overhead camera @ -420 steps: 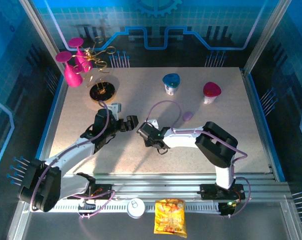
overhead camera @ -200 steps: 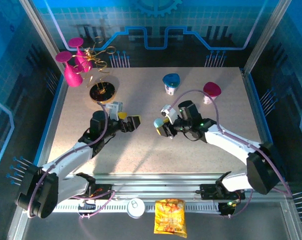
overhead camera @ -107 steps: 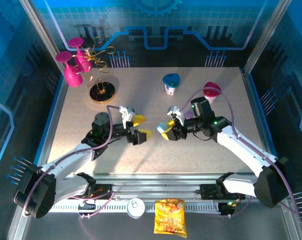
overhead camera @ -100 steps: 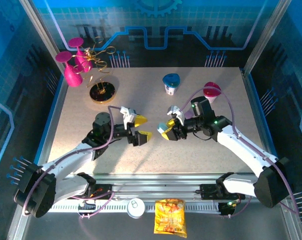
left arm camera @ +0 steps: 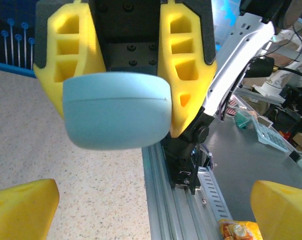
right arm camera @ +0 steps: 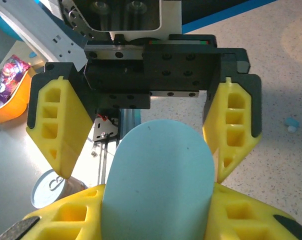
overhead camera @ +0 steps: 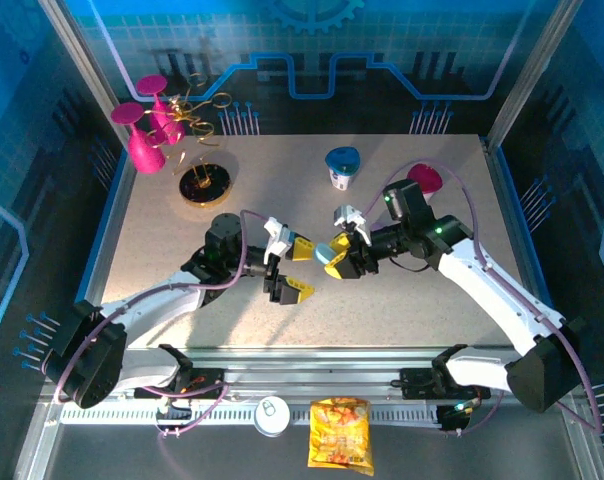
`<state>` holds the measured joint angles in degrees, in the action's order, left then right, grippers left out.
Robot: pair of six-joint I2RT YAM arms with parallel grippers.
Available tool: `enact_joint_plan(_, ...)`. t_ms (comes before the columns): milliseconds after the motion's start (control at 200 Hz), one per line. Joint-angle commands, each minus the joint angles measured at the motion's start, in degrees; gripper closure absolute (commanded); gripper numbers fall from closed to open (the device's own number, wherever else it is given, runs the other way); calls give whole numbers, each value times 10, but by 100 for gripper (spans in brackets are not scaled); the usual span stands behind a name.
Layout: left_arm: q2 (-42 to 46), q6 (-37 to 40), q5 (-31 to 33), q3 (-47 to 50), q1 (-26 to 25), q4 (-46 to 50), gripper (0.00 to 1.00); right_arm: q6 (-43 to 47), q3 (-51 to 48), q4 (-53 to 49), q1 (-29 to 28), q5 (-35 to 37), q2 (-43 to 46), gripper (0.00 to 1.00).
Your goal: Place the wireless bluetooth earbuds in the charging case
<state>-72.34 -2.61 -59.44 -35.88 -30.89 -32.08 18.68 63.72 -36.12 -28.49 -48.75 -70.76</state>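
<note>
Top view: right pincer holds the pale-blue case above the bench. Left pincer faces it, spread wide, its fingers just beside the case's free end. Left wrist view: the case is clamped at its two sides by the right pincer's yellow fingers. A seam runs across it from finger to finger, and it lies left of the middle, slightly above centre. Right wrist view: the case juts forward from the right pincer, long axis pointing into the gap of the left pincer, whose fingers stand clear on either side. A pale-blue speck lies on the bench, perhaps a bud; too small to tell. Judgement: the left arm is nearer the free end, so any closing there would squeeze the same two sides.
</note>
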Motion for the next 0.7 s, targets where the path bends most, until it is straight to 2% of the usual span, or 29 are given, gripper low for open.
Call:
enact_joint_plan(0, 3, 22, -35, -20, -9, 8, 2, 33, 29, -58, -14, -15, -7, 91)
enact_joint_plan(135, 5, 31, -32, -34, -12, 38, 8, 34, 45, -70, -31, -2, -10, 91)
enact_joint_plan(415, 13, 21, -30, -37, -15, 30, 21, 29, 55, -83, -53, 25, -20, 91)
enact_joint_plan(695, 18, 25, -28, -34, -16, 34, 26, 32, 67, -95, -61, 35, -34, 91)
